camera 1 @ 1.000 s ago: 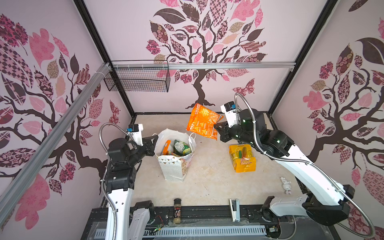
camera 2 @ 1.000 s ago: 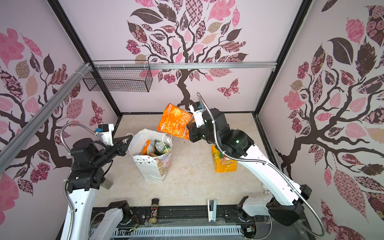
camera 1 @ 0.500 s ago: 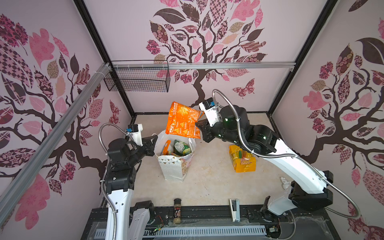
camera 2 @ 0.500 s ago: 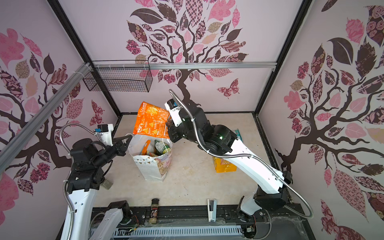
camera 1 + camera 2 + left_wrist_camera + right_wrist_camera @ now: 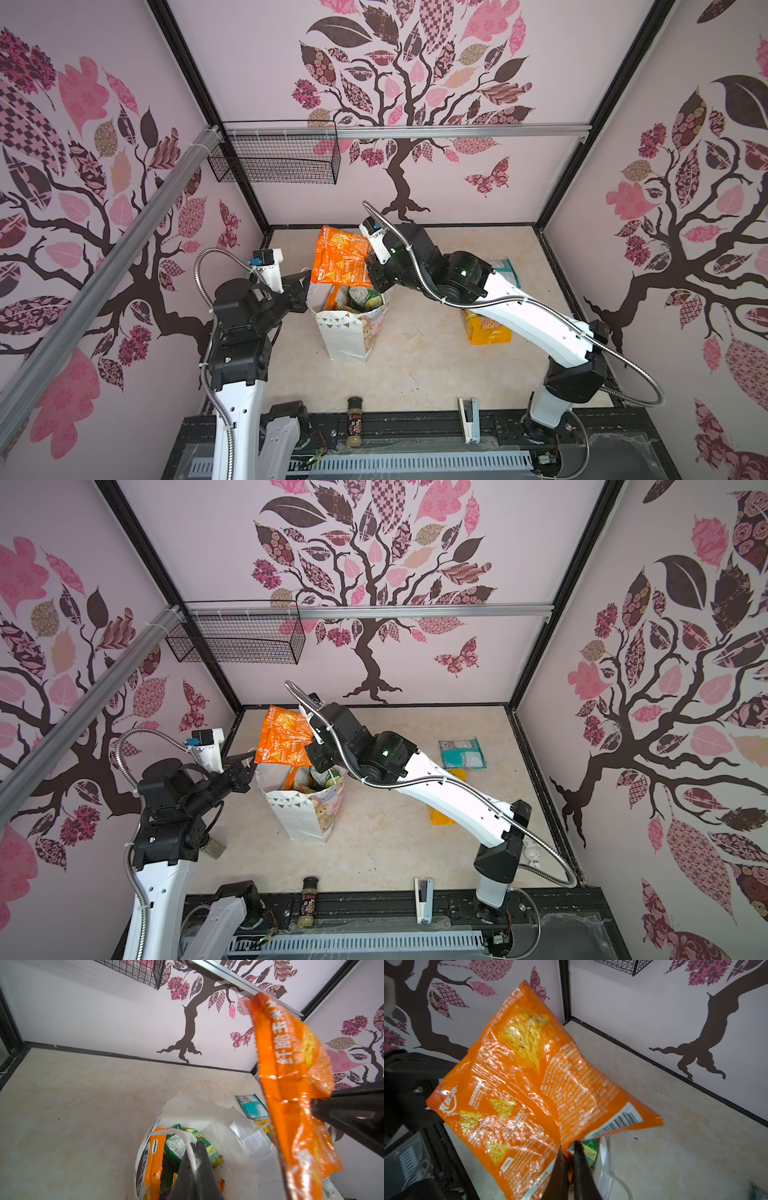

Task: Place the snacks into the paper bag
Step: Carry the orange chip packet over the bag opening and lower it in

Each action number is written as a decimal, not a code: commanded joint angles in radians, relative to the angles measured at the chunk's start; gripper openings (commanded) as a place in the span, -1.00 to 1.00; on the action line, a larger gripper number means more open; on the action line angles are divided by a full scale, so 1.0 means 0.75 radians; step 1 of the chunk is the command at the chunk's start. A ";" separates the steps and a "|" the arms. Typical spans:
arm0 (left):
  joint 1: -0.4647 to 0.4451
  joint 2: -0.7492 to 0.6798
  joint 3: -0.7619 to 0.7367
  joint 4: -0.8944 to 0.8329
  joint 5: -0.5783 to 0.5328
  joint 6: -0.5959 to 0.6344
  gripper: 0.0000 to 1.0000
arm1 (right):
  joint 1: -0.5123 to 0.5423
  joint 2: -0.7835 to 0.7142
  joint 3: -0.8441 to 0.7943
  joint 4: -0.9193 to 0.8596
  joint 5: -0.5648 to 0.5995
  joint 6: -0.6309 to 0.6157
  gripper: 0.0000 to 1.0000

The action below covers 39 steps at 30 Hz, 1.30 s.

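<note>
Right tool (image 5: 569, 1147) is seen clamped on one edge of a glossy orange packet (image 5: 340, 257), with both jaws pressed together on the foil. The packet is held in the air with its long axis close to upright, leaning a little, so that part of it rises above the grip and part hangs below.

Its lower end is placed just above the far rim of the paper bag (image 5: 345, 336), which stands upright on the table (image 5: 415, 365) left of the middle. The open mouth of the bag lies below the tool and slightly towards the near side of the table. That offset is judged to be what the coming move depends on. The packet would need to be brought over the opening and lowered end-first before it is let go.

The left tool (image 5: 195, 1147) is shut on the bag's white cord handle (image 5: 166, 1130), at the rim on the left arm's side, and the mouth appears to be held wide by it. Other snacks (image 5: 178, 1145) are seen inside the bag.

A yellow packet (image 5: 486, 328) and a teal packet (image 5: 461, 752) are seen lying flat on the table on the right arm's side, well apart from the bag. The right arm is nearer to them, and the left arm is nearer to the bag.
</note>
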<state>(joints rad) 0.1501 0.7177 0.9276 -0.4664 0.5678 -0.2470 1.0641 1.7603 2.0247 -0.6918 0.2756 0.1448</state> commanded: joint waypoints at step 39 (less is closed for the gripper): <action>0.021 -0.023 0.011 0.012 -0.003 -0.003 -1.00 | 0.287 0.205 0.019 -0.101 0.818 -0.312 -1.00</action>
<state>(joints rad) 0.1596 0.7139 0.9276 -0.4667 0.5583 -0.2546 1.2663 1.8809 2.0201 -0.7399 0.8379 -0.0811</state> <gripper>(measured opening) 0.050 0.072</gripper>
